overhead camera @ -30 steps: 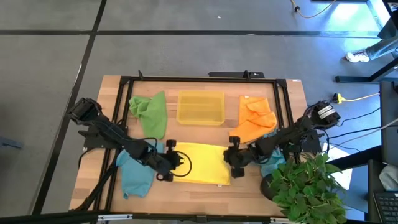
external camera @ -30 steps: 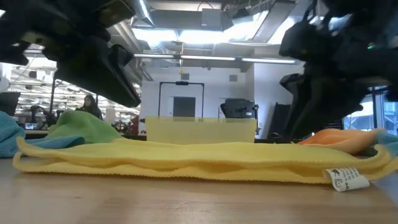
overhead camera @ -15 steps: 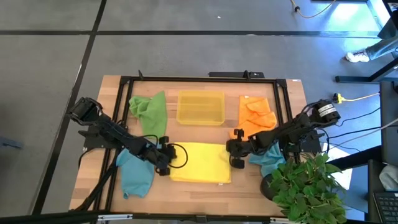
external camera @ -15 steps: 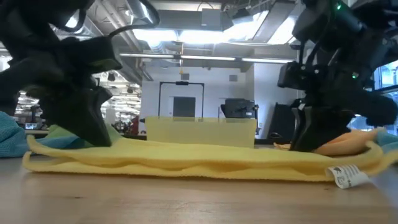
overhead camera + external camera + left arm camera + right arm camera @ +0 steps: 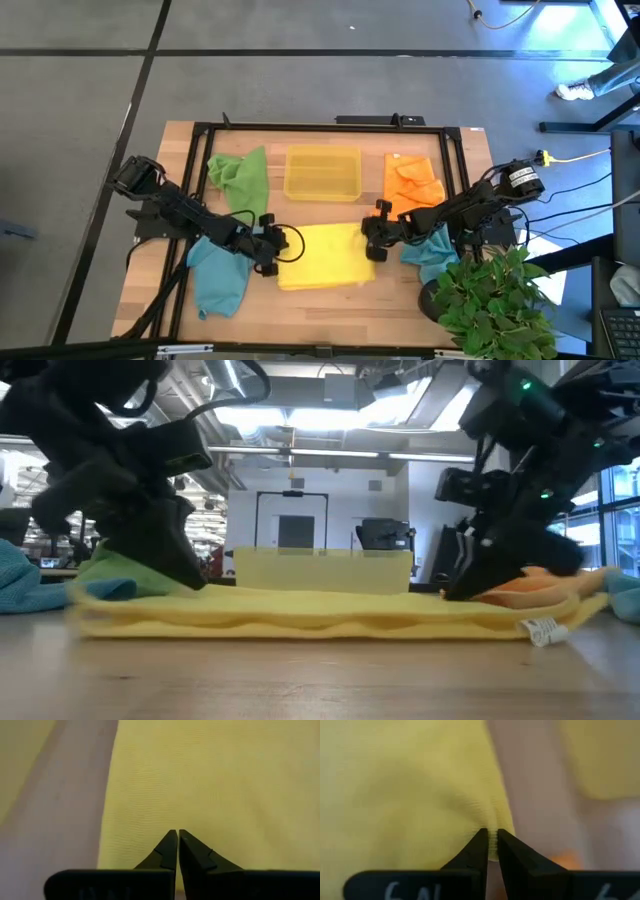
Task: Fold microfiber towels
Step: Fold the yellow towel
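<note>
Item: yellow towel (image 5: 320, 257), flat at worktop (image 5: 300, 305) front-centre. L tool (image 5: 268, 243) pinched on its left far corner; R tool (image 5: 371, 240) nipping the right far corner. I move both evenly, keep the edge taut, slide the towel a little toward the tray.

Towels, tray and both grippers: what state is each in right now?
Yellow towel: flat, pinched at both far corners.
Green towel: crumpled.
Orange towel: crumpled.
Left teal towel: crumpled.
Right teal towel: bunched, partly hidden under the arm.
Tray: upright, empty.
Left gripper: shut on the yellow towel.
Right gripper: shut on the yellow towel.
</note>
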`<state>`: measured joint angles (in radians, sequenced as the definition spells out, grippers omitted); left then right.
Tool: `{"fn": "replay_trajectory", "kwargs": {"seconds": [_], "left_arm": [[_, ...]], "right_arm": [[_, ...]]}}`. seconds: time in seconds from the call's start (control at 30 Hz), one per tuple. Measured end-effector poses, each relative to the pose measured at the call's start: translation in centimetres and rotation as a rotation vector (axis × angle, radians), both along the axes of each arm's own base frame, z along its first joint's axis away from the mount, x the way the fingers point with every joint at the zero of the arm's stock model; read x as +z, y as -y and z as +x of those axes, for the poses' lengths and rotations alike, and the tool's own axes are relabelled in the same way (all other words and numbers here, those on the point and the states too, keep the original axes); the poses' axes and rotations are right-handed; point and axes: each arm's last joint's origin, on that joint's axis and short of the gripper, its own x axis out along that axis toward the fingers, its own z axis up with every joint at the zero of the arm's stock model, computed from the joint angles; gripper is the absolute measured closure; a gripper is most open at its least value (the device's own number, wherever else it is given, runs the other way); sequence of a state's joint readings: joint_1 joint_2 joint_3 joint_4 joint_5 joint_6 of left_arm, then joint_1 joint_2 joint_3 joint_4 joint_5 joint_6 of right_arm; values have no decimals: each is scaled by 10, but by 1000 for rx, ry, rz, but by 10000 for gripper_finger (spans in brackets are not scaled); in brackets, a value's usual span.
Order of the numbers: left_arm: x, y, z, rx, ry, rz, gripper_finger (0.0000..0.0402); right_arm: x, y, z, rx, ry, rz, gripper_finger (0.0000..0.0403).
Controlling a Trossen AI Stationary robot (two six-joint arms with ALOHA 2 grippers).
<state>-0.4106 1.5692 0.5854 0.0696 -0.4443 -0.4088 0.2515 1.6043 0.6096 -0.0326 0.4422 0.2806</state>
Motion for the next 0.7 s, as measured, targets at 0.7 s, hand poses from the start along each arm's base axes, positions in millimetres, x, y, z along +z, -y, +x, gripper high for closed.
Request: {"fn": "replay_trajectory", "kwargs": {"seconds": [0.7], "left_arm": [[0, -31, 9, 91, -9, 88, 393]], "right_arm": [[34, -51, 18, 231, 22, 200, 357]]}}
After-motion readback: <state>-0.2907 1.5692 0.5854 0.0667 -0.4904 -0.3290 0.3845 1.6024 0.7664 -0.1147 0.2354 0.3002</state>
